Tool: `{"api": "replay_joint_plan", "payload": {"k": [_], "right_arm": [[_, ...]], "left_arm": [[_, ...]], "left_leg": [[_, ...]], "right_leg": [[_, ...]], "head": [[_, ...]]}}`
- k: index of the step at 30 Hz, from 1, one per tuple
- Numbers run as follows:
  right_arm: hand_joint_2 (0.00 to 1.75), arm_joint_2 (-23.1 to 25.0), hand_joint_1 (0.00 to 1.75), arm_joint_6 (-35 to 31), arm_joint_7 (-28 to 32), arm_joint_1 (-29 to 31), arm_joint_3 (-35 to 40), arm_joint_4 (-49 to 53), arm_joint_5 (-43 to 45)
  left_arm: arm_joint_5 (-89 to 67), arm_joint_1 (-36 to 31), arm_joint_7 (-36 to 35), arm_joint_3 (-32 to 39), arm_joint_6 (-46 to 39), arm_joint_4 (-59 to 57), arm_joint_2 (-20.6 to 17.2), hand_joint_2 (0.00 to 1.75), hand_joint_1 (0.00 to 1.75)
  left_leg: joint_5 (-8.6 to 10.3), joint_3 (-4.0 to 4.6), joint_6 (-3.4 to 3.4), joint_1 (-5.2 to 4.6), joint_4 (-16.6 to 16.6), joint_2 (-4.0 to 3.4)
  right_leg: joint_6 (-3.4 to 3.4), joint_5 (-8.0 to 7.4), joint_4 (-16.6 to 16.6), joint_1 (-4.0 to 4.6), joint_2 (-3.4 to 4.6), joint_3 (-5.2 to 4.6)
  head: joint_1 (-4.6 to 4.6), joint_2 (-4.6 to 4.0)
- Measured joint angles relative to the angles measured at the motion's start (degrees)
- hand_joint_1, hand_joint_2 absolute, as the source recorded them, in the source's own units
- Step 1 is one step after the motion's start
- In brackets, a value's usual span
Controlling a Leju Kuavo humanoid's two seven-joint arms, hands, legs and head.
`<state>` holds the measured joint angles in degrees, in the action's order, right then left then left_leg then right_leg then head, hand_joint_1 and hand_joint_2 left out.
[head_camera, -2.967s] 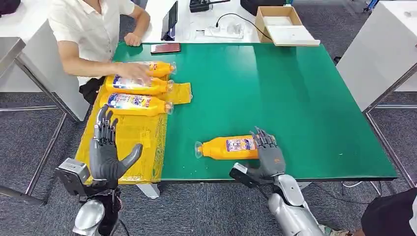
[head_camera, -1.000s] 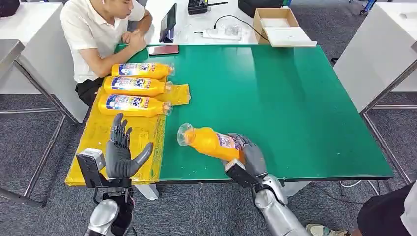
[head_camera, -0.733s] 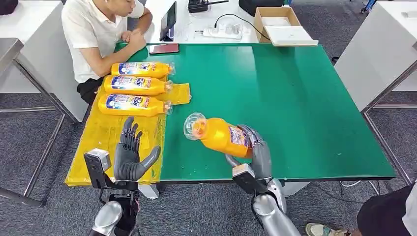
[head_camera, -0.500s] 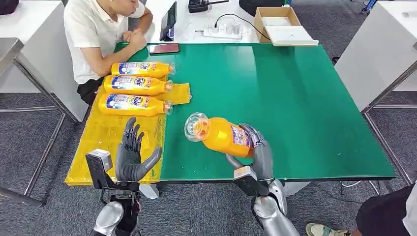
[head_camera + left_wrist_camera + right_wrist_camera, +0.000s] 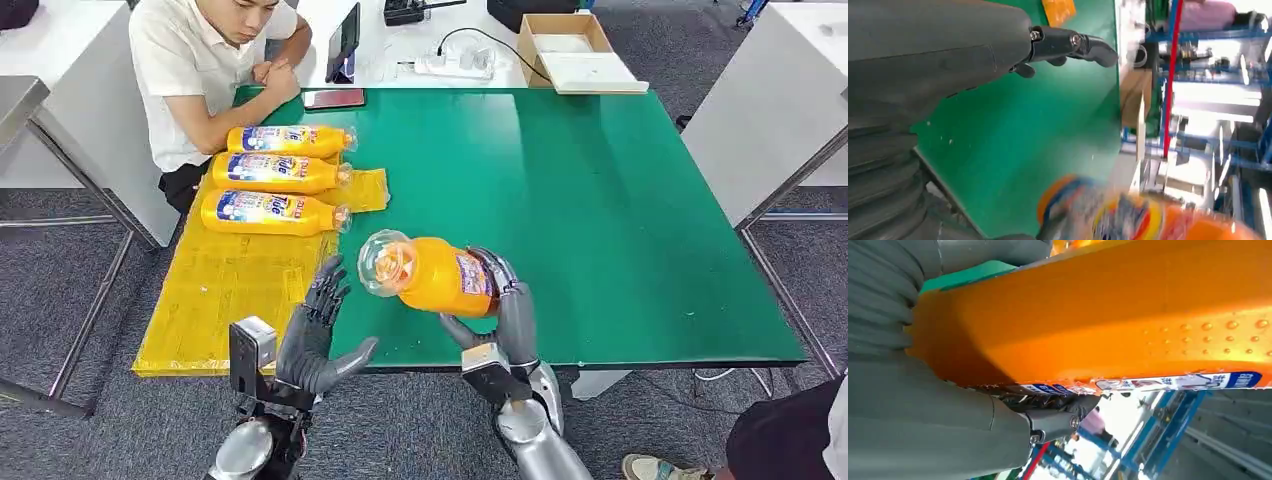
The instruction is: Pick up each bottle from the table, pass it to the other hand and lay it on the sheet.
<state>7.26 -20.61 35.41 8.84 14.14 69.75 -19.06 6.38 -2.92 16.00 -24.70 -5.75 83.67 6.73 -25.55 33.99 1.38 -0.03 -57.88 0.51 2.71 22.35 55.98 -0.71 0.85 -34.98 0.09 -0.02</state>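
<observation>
You are mid-handover. Your right hand (image 5: 505,305) is gripping the bottle (image 5: 430,275) by its base end, fingers (image 5: 497,270) wrapped round the body; it is hanging clear of the desk (image 5: 600,200) above the near edge, cap end pointing toward your left side. Your left hand (image 5: 318,335) is hovering at the near edge beside the sheet (image 5: 230,290), fingers spread, thumb out, holding nothing, near the cap but not touching it. Three bottles (image 5: 275,172) are lying in a row at the sheet's far end; the near part is bare. A person (image 5: 205,60) is sitting at the far left corner, arms resting on the desk.

Next, as I judge it: you are needing to close the left hand round the neck half before the right lets go. Slick plastic, so watch for slip at the swap.
</observation>
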Motion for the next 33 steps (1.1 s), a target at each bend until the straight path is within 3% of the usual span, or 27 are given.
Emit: {"api": "replay_joint_plan", "payload": {"k": [7,20,33], "right_arm": [[1.75,1.4,1.75,2.2,-0.7,3.3,0.1,-2.7,3.8],[1.75,4.7,1.75,-0.1,-1.2,6.9,5.2,-14.3,-2.7],[1.75,7.9,1.75,-1.8,-0.9,7.5,12.1,-20.8,-4.6]], "left_arm": [[-3.1,-0.1,-0.3,-2.7,-0.3,-2.0,-0.3,1.75,0.0],[-2.7,-1.3,-0.4,-4.5,-0.1,-3.8,-0.2,1.75,0.0],[3.8,-1.7,0.2,-3.3,-6.5,-4.2,1.9,1.75,0.0]], "left_leg": [[0.0,0.0,0.0,0.0,0.0,-0.02],[0.0,0.03,0.0,0.04,0.0,0.01],[0.0,0.04,-0.01,0.04,0.0,0.02]], "right_leg": [[0.0,0.0,0.0,0.0,0.0,0.0],[-0.01,0.0,0.0,0.04,-0.03,-0.04],[-0.01,0.01,0.0,0.04,-0.03,-0.06]], "head": [[0.02,0.02],[0.02,0.02],[0.02,0.02]]}}
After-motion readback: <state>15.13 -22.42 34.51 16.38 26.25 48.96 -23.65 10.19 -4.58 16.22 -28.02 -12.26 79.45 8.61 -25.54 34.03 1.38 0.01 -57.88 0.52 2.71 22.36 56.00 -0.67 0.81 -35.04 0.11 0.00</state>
